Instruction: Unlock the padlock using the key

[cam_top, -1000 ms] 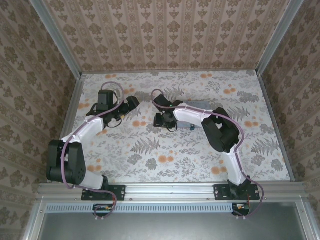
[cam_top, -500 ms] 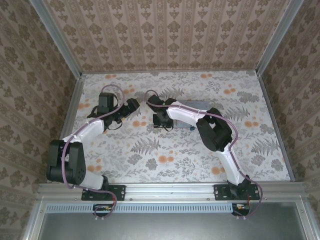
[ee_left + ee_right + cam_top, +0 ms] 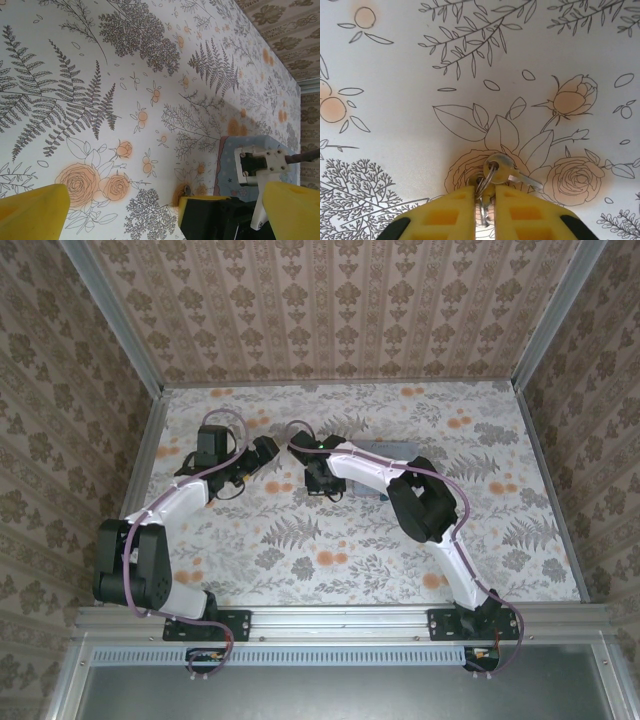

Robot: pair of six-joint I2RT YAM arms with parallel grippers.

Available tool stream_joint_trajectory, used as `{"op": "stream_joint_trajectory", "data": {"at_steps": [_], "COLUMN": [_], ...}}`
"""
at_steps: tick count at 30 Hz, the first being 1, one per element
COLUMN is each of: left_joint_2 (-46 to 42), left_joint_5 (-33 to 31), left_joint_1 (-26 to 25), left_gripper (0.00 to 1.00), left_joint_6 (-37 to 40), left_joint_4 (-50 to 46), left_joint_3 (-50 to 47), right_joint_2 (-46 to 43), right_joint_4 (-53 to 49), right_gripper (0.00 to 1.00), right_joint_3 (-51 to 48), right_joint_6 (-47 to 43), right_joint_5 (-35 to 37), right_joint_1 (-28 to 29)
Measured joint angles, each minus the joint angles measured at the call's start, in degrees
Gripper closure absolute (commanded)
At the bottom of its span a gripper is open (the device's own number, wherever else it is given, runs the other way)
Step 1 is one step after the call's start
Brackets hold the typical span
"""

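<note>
Floral table (image 3: 330, 570) carries a key (image 3: 502, 169) and tin (image 3: 227, 160).

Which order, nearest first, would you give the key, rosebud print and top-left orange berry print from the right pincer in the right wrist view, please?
1. key, bottom centre, at the right pincer.
2. rosebud print, upper right.
3. orange berry print, top left.

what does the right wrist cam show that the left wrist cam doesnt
Right wrist: a close look at the keys on their ring, between the closing yellow fingers of the right gripper.
Left wrist: the left gripper with its fingers wide apart, and a pale blue tin beyond the other arm's wrist.
Both: the floral table, with the right gripper down on it.
</note>
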Motion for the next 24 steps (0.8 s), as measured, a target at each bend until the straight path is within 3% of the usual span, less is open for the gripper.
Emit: {"op": "stream_joint_trajectory", "data": {"at_steps": [5, 16, 24], "left_joint_2": [0.00, 0.00, 0.13], "left_joint_5": [0.00, 0.04, 2.08], "left_joint_1": [0.00, -0.07, -0.87], "left_gripper": [0.00, 0.00, 0.00], "left_joint_6": [0.00, -0.02, -1.99], "left_joint_4": [0.00, -0.33, -0.83], "left_joint_3": [0.00, 0.09, 1.79], "right_joint_2": [-1.22, -5.09, -11.96], "right_joint_4": [2.86, 11.96, 18.38], "right_gripper": [1.00, 1.00, 1.00], "right_joint_3": [-2.21, -9.49, -17.99], "right_joint_6": [-0.31, -0.22, -0.17], "right_joint_5": [-0.02, -1.42, -7.48], "right_joint_1": [0.00, -0.02, -0.61]}}
